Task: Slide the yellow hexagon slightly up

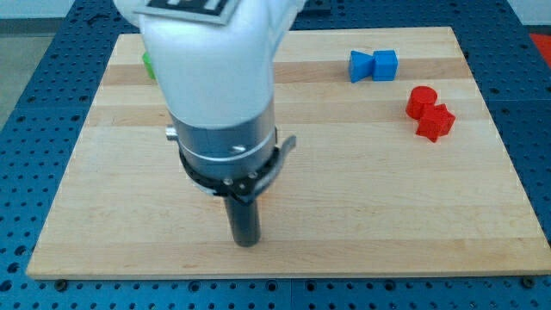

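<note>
Arm pose: the arm [219, 77] comes down from the view's top, left of centre, its white housing and grey collar filling much of that side; the dark rod hangs straight down from the collar.
My tip: my tip [247, 244] sits on the counter [387, 198] near the view's bottom edge, left of centre.
Jaws: the arm carries none, only the rod, so apart or together does not apply.
Yellow hexagon: not visible anywhere; whether it lies hidden behind the arm I cannot tell, so its place relative to my tip, its heading and its long axis cannot be told either.
Green block: a sliver of a green block [148, 65] shows at the arm's left edge, near the view's top; shape hidden.
Blue blocks: a blue wedge-like block [361, 66] and a blue cube [385, 65] touch, upper right.
Red blocks: a red cylinder [421, 101] and a red block [436, 122] touch, below the blue pair, far from my tip.
</note>
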Motion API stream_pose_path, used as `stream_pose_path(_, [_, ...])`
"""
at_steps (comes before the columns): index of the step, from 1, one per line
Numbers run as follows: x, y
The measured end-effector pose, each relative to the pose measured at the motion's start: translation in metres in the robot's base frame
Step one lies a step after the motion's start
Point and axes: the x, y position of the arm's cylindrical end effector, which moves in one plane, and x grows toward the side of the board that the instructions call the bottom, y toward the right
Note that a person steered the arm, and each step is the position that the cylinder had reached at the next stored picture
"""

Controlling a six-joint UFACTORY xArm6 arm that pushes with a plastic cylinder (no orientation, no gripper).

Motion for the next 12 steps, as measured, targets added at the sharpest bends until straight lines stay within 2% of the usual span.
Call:
stream_pose_path(1, [-0.03, -0.017])
stream_pose_path(5, [-0.063, -0.025])
stream_pose_path(6, [-0.09, -0.03])
stream_pose_path(8, [-0.225, -0.047])
stream_pose_path(9, [-0.253, -0.051])
stream_pose_path(12, [-0.249, -0.056])
